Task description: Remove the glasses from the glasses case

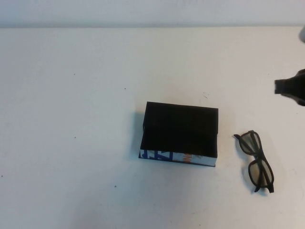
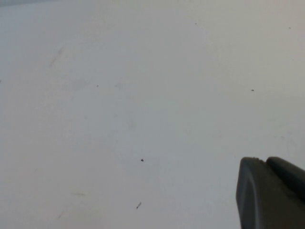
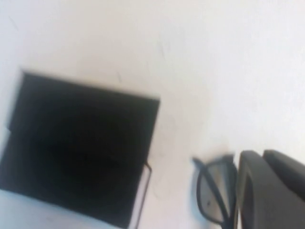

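Note:
The glasses case point(image 1: 180, 133) sits mid-table with its black face up and its white, blue and orange printed side toward the near edge. The glasses point(image 1: 254, 158) lie on the table to the right of the case, apart from it. My right gripper point(image 1: 287, 87) hovers at the far right edge, beyond the glasses, shut and empty. In the right wrist view its fingers point(image 3: 261, 153) are together above the glasses point(image 3: 212, 191), with the case point(image 3: 81, 148) beside them. My left gripper point(image 2: 264, 160) is shut and empty over bare table, out of the high view.
The white table point(image 1: 71, 119) runs wide to the left of the case and behind it. A pale wall edge lies at the back.

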`<act>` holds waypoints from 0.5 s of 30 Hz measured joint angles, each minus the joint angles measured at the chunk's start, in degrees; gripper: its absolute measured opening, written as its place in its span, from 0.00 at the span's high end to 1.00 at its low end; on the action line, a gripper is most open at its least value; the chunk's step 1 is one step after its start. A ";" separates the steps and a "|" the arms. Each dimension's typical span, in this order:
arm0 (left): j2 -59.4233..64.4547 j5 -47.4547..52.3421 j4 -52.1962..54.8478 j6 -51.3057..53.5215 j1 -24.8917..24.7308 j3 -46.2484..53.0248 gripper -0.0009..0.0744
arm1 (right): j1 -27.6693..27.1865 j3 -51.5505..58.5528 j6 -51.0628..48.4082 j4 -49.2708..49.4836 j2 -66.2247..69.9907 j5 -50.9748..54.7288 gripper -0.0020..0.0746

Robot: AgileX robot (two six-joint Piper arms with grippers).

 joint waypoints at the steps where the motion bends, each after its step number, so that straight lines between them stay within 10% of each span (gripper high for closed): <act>1: 0.00 0.00 0.00 0.00 0.00 0.00 0.99 | 0.00 1.52 0.00 0.00 -2.76 -1.18 0.99; 15: 0.00 0.00 0.00 0.00 0.00 0.00 0.99 | 0.00 30.21 0.10 -2.79 -43.19 -21.35 0.99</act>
